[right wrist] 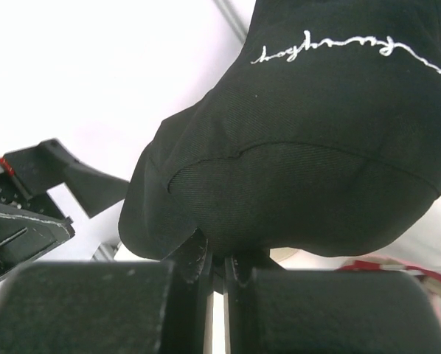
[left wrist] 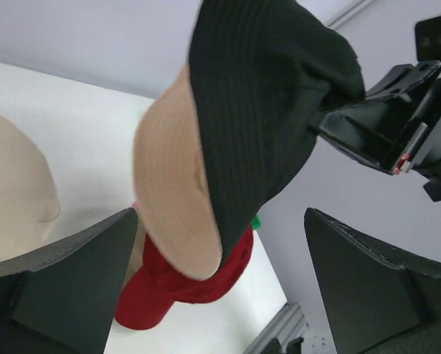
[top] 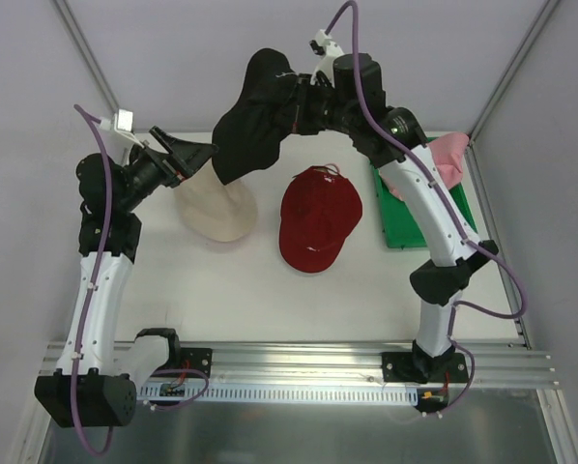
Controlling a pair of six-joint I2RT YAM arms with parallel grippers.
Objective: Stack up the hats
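White table (top: 270, 290), grey walls (top: 173, 58). My right gripper (right wrist: 219, 269) pinches the black hat (top: 255, 121) aloft, just before my wide-open left gripper (left wrist: 220, 243). Beneath the left one sits the cream bucket hat (top: 216, 208), with the red cap (top: 318, 217) beside it. I see the pink hat (top: 450, 155) half hidden behind my right arm (top: 434, 213).

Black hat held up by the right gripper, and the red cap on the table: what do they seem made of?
The black hat looks like matte woven fabric, probably cotton twill: a fine weave grain, stitched seams and white embroidered script show. The red cap looks like soft matte cloth, likely cotton too: panel seams are visible and there is no sheen.
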